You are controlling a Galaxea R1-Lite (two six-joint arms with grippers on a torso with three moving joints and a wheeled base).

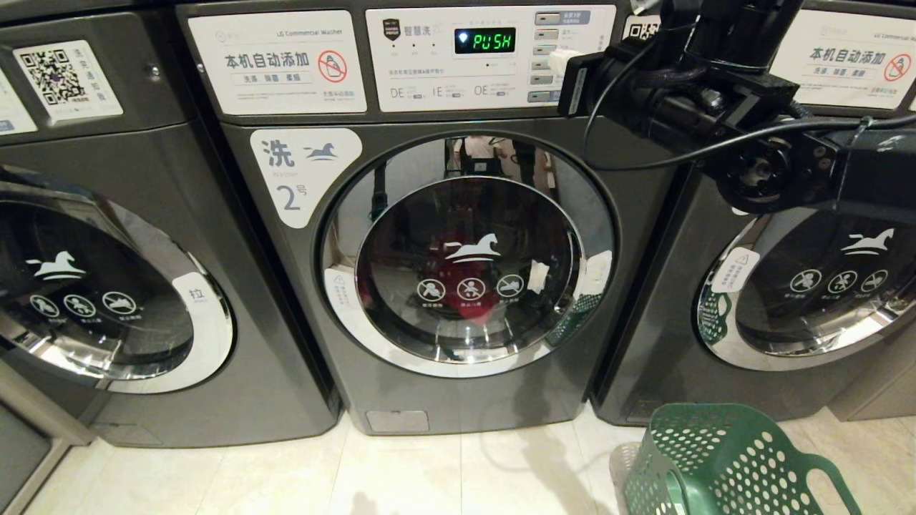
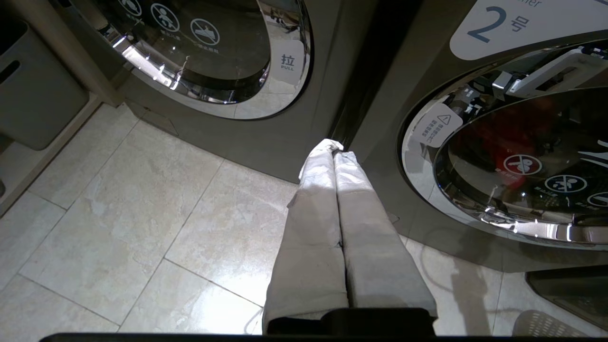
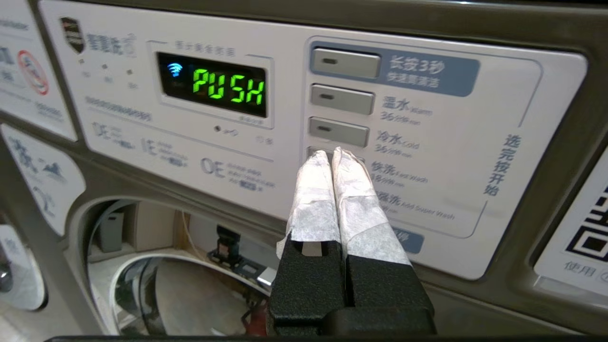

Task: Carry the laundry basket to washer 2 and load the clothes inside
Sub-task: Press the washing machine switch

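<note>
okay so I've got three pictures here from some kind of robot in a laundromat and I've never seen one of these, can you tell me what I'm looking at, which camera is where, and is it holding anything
This is a two-armed robot on wheels. The wide picture comes from its head, facing washer 2, whose door is shut with something red behind the glass. The laundry basket, dark green with round holes, stands on the tiled floor at the lower right.

The other two pictures come from cameras on the wrists, looking along the fingers. The right gripper is shut, holds nothing, and its cloth-wrapped tips are at a button on the control panel, beside the display reading PUSH. The left gripper is also shut and empty, held well above the floor in front of the washers.
</note>
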